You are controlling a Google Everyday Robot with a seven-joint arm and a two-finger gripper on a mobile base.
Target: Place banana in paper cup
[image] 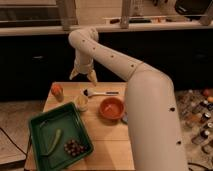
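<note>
The gripper point(83, 76) hangs, fingers spread, over the table's point(107, 145) far edge. Bare wood runs to the paper cup point(81, 102) at 6 o'clock, with a spoon point(100, 93) at 4.
</note>
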